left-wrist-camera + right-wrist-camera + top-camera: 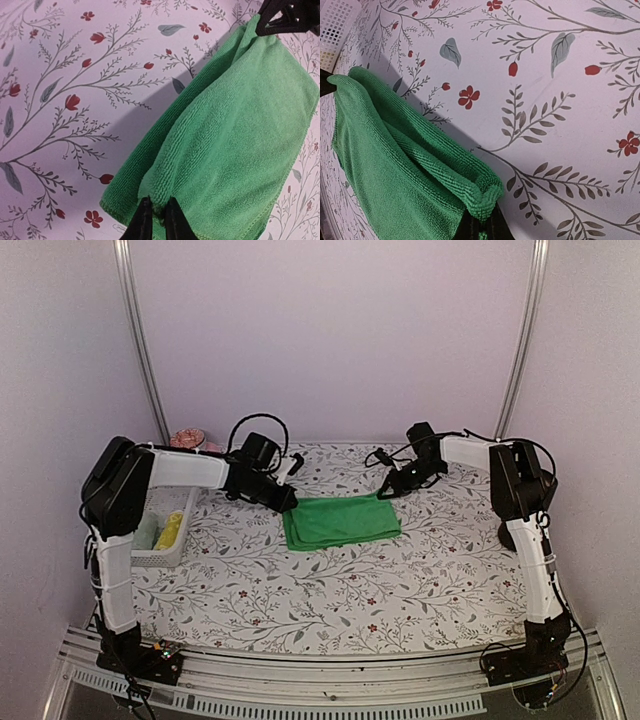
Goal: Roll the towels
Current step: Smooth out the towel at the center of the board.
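Where the green towel [341, 521] lies folded near the middle of the desk [300, 600], its long axis runs left to right, the right end sitting slightly farther back. The left hand [289, 502] meets its far-left corner, the right hand [389, 490] its far-right corner. The top view leaves both grips unclear. In the wrist views, each pair of black fingers [144, 220] is pinched shut on a corner of the cloth. They also show looped terry pile, a stitched hem and stacked layers. The desk cover is pale, printed with red flowers and grey leaves. Only the top view shows the yellow towel [170, 530], which lies lengthwise near-to-far in the white mesh basket [160, 558] at the left edge.
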Robot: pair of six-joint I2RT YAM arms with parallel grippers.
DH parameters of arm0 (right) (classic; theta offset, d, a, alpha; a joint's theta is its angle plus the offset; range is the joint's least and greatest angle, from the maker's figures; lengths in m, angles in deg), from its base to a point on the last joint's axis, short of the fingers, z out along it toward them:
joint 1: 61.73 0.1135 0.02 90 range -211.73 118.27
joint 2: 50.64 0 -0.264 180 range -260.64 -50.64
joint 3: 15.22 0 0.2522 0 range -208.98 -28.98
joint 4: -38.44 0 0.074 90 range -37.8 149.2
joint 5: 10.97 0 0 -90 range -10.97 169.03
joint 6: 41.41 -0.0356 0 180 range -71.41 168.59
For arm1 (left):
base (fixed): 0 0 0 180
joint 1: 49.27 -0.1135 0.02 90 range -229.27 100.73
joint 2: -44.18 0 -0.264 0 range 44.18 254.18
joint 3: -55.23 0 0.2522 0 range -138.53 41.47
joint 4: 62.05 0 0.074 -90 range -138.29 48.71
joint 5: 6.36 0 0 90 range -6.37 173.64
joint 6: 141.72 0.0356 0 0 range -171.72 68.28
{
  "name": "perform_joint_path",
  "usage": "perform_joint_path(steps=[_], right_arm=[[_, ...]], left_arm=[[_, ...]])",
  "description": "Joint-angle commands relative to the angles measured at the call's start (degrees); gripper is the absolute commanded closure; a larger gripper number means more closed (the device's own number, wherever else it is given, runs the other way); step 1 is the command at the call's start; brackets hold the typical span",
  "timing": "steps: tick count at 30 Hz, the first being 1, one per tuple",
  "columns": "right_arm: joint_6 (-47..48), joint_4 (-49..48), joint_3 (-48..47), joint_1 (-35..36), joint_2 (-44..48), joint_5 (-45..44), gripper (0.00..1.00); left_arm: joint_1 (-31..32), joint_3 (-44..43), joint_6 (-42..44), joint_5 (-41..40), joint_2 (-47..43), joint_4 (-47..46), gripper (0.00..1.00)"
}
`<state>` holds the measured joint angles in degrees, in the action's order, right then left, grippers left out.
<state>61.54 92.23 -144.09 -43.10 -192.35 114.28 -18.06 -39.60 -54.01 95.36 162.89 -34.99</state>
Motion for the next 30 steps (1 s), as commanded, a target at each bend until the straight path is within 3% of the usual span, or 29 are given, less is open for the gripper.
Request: perform_joint_path(steps=[1,9,14,21,30], right_arm=[[-0.23,-0.13,-0.55,-0.74,-0.63,-0.29,0.96],[-0.04,-0.31,-0.55,-0.73,-0.37,-1.54,0.93],[0.23,-0.26,-0.55,-0.69,-0.21,-1.71,0.82],[0.54,-0.23,-0.38,-0.68,0.38,-1.39,0.69],[0.56,-0.22,-0.21,-0.67,0.68,-0.79,0.68]], left_arm=[[0.70,-0.85,-1.15,-5.58,-0.11,2.25,0.88],[0.70,-1.68,-2.01,-13.38,-1.08,3.77,0.89],[1.08,-3.69,-2.63,-15.52,0.48,5.65,0.91],[1.19,0.43,-2.64,-8.58,-3.73,-1.25,0.65],[0.75,-3.15,-0.76,-3.29,0.45,-1.19,0.58]])
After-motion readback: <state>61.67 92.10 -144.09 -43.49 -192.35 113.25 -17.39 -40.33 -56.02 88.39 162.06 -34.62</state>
